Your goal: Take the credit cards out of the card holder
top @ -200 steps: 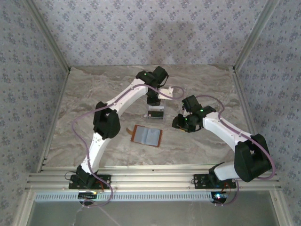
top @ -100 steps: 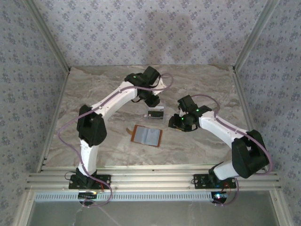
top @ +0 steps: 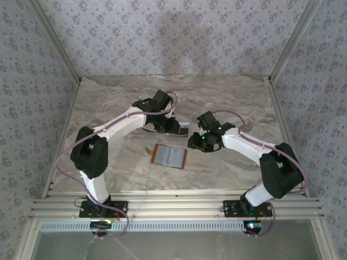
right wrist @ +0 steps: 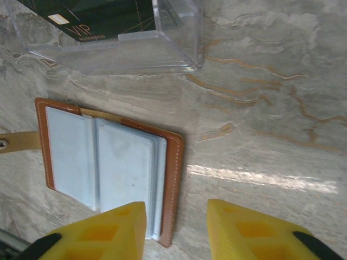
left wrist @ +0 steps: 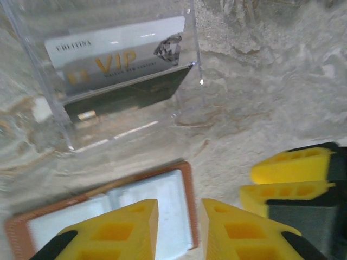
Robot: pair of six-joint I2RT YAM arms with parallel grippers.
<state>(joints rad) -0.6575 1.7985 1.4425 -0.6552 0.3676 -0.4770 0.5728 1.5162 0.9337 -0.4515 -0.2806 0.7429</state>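
Observation:
The card holder (top: 169, 156) lies open and flat on the marble table, its pale blue-grey lining up inside an orange-brown border. In the left wrist view a whitish VIP card (left wrist: 119, 57) and a black card (left wrist: 130, 95) sit together inside a clear plastic box (left wrist: 184, 103). My left gripper (top: 173, 126) hangs open and empty between that box and the card holder (left wrist: 108, 208). My right gripper (top: 194, 142) is open and empty too, over the right edge of the card holder (right wrist: 108, 162). The black card (right wrist: 81, 16) shows in the clear box (right wrist: 162, 54).
The holder's brown strap (right wrist: 16, 142) sticks out to one side. The right gripper's yellow fingers (left wrist: 290, 179) stand close beside my left gripper (left wrist: 180, 216). Patterned walls and metal rails (top: 287, 49) enclose the table.
The left arm has drawn back from over the clear box, to the left and nearer. The right gripper has slid left toward the card holder. Both pairs of jaws have narrowed.

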